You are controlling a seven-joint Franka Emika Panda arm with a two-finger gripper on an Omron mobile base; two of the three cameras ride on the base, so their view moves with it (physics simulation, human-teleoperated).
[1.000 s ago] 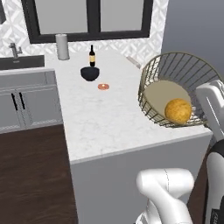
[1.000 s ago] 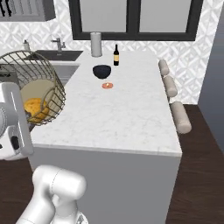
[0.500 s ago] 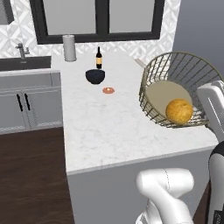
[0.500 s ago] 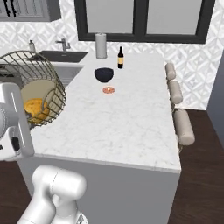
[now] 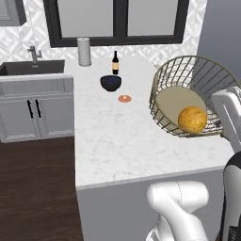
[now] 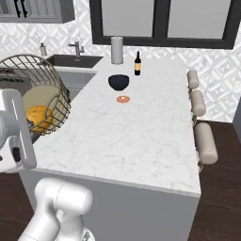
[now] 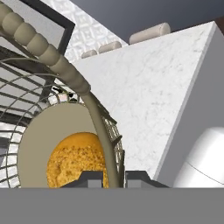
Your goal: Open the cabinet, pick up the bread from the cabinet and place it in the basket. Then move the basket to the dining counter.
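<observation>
1. Above the near edge of the dining counter [image 5: 122,136], the basket [image 5: 188,96] hangs tipped on its side, its open mouth turned toward the arm and its solid tan bottom facing away from it.
2. At the right margin of the left base view, the arm's white wrist link stands just beside the basket's lower rim; in the right base view the same link sits at the left margin, in front of the basket [image 6: 40,101].
3. Seen from the hand view, the gripper [image 7: 114,178] is nearly closed, its two dark finger tips pinching the basket's rim wire [image 7: 94,122] between them. The gap between the tips is no wider than that wire.
4. The bread [image 5: 192,119] rests inside the basket against the lower wall, touching the tan bottom. It is visible through the wires in the right base view [image 6: 39,117] and sits just beyond the finger tips in the hand view [image 7: 78,159].
5. On the counter's far end stand a dark bowl [image 5: 111,83], a bottle [image 5: 115,63] behind it, a grey canister [image 5: 84,51] to their left, and a small orange disc [image 5: 124,98] in front of the bowl.
6. Three stools [image 6: 200,122] line the counter's right side.
7. A sink with faucet [image 6: 75,54] lies beyond the counter, below the patterned wall.
</observation>
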